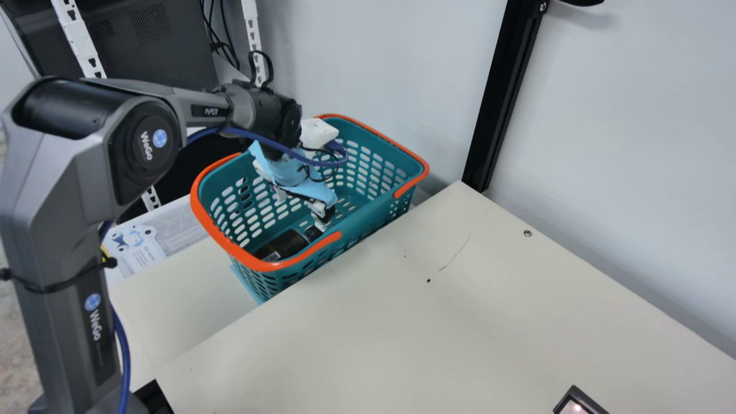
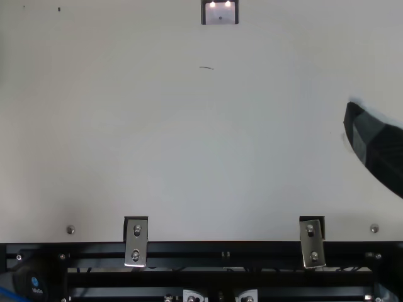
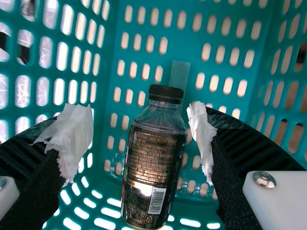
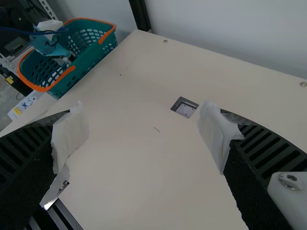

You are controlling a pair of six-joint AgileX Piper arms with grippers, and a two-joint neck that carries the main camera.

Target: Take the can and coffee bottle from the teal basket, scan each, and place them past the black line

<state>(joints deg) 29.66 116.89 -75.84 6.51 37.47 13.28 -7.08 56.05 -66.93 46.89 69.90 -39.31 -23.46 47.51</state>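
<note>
Left hand: our left hand [image 1: 323, 217] is released, its two taped fingers spread wide with nothing gripped between them; it points down inside the basket, near the bottle.
Right hand: our right hand [image 2: 378, 145] is released too, its fingers well apart and nothing held, above the right part of the surface.
Coffee bottle: the dark bottle [image 3: 153, 167] lies on its side in the bottom of the basket, black cap on, the barcode on its label facing up towards our left wrist camera. In that view we see it between the two fingers.
Teal basket: the basket [image 1: 253, 262], with its orange rim and handles, sits just beyond the left edge of the surface.
Scanner: the small framed scanner [image 4: 184, 109] is set into the surface [image 1: 402, 322], right of the basket and well apart from it; in the top view we see two bright spots on it.
Left wrist: light-blue wrapping [image 1: 293, 172] and thin black cords go around it.
Far side: a black post [image 1: 497, 98] stands against the pale wall [image 1: 621, 115].
Near side: a black metal rail [image 2: 220, 250] runs along the edge of the surface.
</note>
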